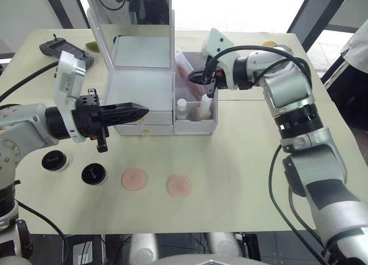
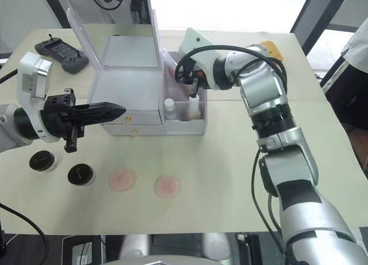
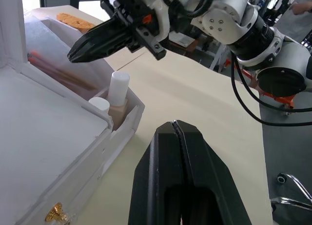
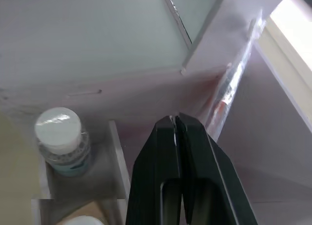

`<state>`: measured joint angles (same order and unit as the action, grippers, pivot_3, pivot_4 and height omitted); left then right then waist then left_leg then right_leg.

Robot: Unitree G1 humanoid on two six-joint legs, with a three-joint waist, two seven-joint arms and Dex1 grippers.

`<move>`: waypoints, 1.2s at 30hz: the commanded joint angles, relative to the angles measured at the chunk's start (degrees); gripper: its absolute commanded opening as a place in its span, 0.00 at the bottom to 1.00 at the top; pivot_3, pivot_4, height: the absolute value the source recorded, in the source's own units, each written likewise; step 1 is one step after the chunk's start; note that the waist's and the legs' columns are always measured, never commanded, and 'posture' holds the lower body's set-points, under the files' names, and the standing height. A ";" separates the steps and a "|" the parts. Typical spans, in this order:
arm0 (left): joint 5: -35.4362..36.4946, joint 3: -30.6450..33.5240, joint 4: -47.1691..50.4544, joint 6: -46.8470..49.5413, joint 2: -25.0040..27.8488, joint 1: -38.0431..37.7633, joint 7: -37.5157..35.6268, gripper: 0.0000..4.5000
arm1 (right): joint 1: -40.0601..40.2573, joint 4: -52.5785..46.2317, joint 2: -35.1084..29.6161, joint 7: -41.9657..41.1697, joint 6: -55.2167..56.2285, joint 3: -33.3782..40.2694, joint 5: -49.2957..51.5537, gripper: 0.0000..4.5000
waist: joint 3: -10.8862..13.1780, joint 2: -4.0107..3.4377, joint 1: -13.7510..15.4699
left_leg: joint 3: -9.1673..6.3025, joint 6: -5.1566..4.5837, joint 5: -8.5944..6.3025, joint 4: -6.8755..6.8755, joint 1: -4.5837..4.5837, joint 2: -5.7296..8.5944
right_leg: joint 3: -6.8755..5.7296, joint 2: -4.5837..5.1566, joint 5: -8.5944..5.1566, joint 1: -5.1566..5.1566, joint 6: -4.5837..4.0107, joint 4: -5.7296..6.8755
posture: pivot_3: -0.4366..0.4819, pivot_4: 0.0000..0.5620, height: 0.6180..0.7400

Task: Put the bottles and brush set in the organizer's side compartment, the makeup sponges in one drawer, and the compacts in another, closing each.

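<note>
Translucent side compartment (image 1: 198, 124) of the organizer (image 1: 144, 81) holds both bottles (image 1: 202, 108) and the brush set (image 1: 187, 69). No writing legible. Right gripper (image 1: 210, 91) hovers above, pressed together; left gripper (image 1: 145, 110) likewise, by the drawers.

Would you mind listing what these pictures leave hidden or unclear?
- Clear pouch of pink-handled brushes: its lower end is hidden inside the translucent side bin, in the head views by the right gripper.
- White organizer's lower gold-knobbed drawers: left eye view, partly covered by the left gripper.
</note>
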<state>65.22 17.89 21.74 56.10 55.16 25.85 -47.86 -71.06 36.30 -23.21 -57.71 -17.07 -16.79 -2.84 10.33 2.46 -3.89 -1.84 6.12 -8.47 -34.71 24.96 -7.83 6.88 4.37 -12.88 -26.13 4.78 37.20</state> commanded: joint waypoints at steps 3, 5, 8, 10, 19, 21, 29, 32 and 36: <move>-0.86 2.76 1.62 -1.13 0.96 0.24 1.79 0.00 | -8.21 20.39 -0.10 9.74 14.11 -1.11 -7.61 0.01 | 0.00 0.00 -0.09 | 0.00 0.00 0.00 0.02 0.02 0.00 | 0.00 0.01 0.00 -0.01 0.00 -0.03 | 0.48 0.27 0.71; -1.92 2.57 1.69 -1.53 0.81 0.34 2.44 0.00 | -9.87 25.18 0.53 10.78 16.94 -0.62 -8.24 0.01 | 0.00 0.00 -0.10 | 0.00 0.00 0.00 0.02 0.03 0.00 | -0.01 0.01 0.00 0.00 -0.01 -0.04 | 0.48 0.27 0.71; -2.92 2.45 1.62 -1.62 0.84 0.20 2.70 0.00 | -12.32 27.16 0.90 9.28 18.47 1.68 -6.66 0.01 | 0.00 0.00 -0.03 | 0.00 0.00 0.00 0.01 0.03 0.00 | -0.01 0.01 0.02 0.00 0.02 -0.03 | 0.48 0.27 0.71; -3.19 2.63 1.54 -1.75 0.81 -0.06 2.46 0.00 | -13.43 26.36 0.33 7.42 18.47 3.02 -5.52 0.01 | 0.01 -0.01 -0.01 | 0.00 0.01 0.01 -0.01 0.06 0.00 | -0.01 0.01 0.02 0.01 0.03 -0.03 | 0.48 0.27 0.71; -6.58 3.82 -2.07 -3.75 2.45 -1.54 -1.59 0.00 | -2.25 -12.97 -8.61 -9.78 -8.63 14.03 12.13 0.01 | 0.02 -0.03 0.41 | -0.05 0.01 0.00 0.03 0.08 0.00 | -0.05 0.00 0.02 -0.01 0.03 0.00 | 0.48 0.27 0.71; -7.92 4.74 -4.55 -4.46 3.63 -2.19 -3.25 0.00 | 3.36 -22.57 -12.27 -9.95 -14.97 16.00 15.06 0.01 | 0.02 -0.04 0.91 | -0.08 0.01 0.00 0.01 0.10 0.00 | -0.10 0.00 0.01 -0.01 0.01 0.00 | 0.48 0.27 0.71; -21.60 6.67 -29.48 -18.80 8.92 -1.26 -12.90 0.49 | 34.60 -43.21 -22.18 -4.94 -26.53 35.98 26.02 0.52 | 0.02 -0.03 2.24 | -0.04 0.02 0.01 -0.05 0.08 0.00 | -0.08 0.02 -0.12 -0.04 0.17 -0.04 | 0.48 0.27 0.71; -28.59 5.12 -40.33 -27.20 10.46 -0.68 -15.55 0.70 | 47.53 -44.30 -22.27 -2.84 -27.61 47.51 28.94 0.74 | 0.01 -0.03 2.63 | -0.03 0.01 0.01 0.00 0.07 0.00 | -0.07 0.02 -0.10 -0.04 0.14 -0.05 | 0.48 0.27 0.71; -33.37 3.50 -50.51 -34.06 9.94 2.20 -18.17 0.98 | 60.28 -44.33 -21.46 -0.29 -25.81 56.48 30.33 1.00 | 0.00 -0.04 2.94 | 0.04 0.01 0.00 -0.03 0.03 0.00 | -0.02 0.03 -0.04 -0.01 0.01 -0.05 | 0.48 0.27 0.71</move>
<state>33.14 20.74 -25.07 25.52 64.98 25.25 -64.94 -13.26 -6.24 -44.45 -59.01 -44.41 34.82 26.05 10.33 2.42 -0.96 -1.80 6.14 -8.47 -34.77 24.97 -7.83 6.84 4.40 -13.00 -26.12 4.93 37.15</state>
